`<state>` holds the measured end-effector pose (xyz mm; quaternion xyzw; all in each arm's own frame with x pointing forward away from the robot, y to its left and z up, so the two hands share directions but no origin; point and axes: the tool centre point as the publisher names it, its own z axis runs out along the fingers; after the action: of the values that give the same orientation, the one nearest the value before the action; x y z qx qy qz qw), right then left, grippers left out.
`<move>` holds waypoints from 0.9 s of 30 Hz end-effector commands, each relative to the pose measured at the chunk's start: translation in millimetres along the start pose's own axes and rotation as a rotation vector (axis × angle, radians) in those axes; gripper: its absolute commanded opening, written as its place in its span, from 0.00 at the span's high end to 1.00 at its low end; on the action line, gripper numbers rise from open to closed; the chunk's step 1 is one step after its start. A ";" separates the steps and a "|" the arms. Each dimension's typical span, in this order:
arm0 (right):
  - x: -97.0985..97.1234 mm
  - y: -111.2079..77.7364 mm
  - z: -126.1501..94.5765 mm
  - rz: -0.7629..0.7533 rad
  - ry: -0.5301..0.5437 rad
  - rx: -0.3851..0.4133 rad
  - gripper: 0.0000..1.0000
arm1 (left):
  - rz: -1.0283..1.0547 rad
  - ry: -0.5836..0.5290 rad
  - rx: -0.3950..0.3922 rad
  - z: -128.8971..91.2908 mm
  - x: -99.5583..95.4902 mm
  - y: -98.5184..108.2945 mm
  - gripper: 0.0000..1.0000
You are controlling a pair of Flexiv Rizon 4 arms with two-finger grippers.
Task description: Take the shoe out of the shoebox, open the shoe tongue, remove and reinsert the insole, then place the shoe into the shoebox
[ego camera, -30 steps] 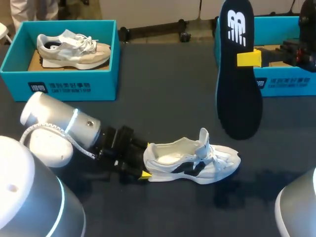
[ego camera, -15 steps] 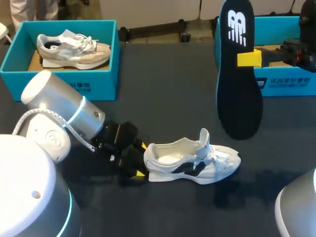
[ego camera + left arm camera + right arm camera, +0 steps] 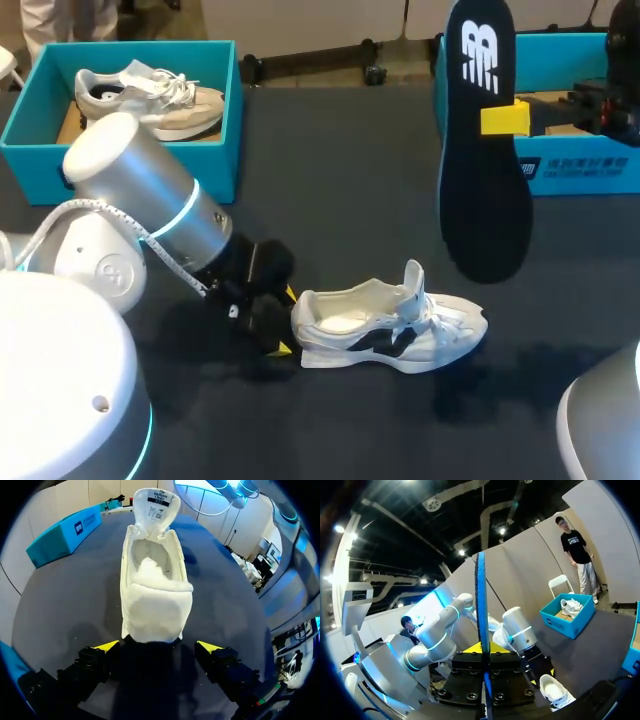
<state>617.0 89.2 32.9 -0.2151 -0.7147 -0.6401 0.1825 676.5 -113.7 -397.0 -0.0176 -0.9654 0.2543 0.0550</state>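
We see the white shoe [image 3: 390, 325] with black side marks standing upright on the tabletop [image 3: 340, 180], tongue raised. The dark insole [image 3: 485, 180] hangs vertically before the right-hand teal shoebox [image 3: 580, 172].

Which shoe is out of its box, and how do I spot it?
On the dark table, near the front middle, the white shoe lies just ahead of the left gripper, whose yellow tips are open. Unlike the beige shoe in the blue box, it sits on bare table, has black patches, and its tongue stands up.
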 end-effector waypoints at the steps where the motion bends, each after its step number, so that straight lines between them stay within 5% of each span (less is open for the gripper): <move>1: -2.2 1.5 2.3 0.002 0.001 0.004 1.00 | -0.008 -0.059 -0.205 -8.4 6.7 -12.7 0.00; 7: -2.2 1.5 2.3 0.002 0.001 0.004 1.00 | 0.021 -0.135 -0.329 -13.5 12.3 -19.7 0.00; 27: -2.2 1.5 2.3 0.002 0.001 0.004 1.00 | -0.001 -0.109 -0.396 -6.9 10.3 -19.9 0.00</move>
<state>616.8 89.2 32.6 -0.2151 -0.7144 -0.6404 0.1825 668.3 -123.5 -380.8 -0.0130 -0.9970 0.0765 0.0002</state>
